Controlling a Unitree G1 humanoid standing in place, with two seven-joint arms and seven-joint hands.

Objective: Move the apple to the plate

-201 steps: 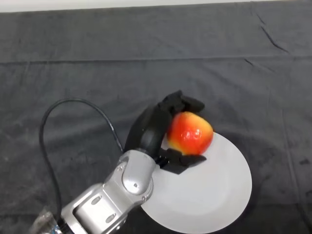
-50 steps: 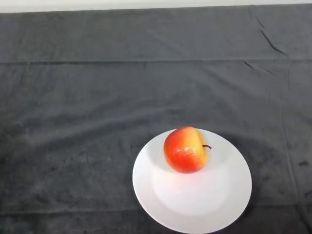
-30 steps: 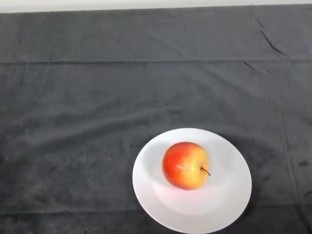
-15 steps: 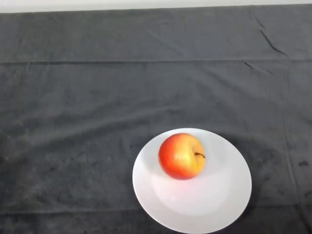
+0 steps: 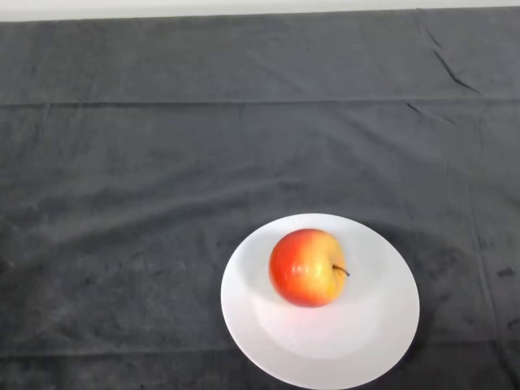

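A red and yellow apple (image 5: 306,266) rests on the white plate (image 5: 370,333), slightly left of and above the plate's middle. Its short stem points to the right. The plate lies on the dark cloth in the lower right part of the head view, its lower rim near the bottom edge.
The dark cloth (image 5: 162,162) covers the whole table, with a few creases at the far right. A pale strip (image 5: 162,8) runs along the table's far edge at the top.
The arm that held the apple over the plate's edge has left the view. The apple has been rocking on the plate, its stem swinging round, and sits a little lower than half a second ago.
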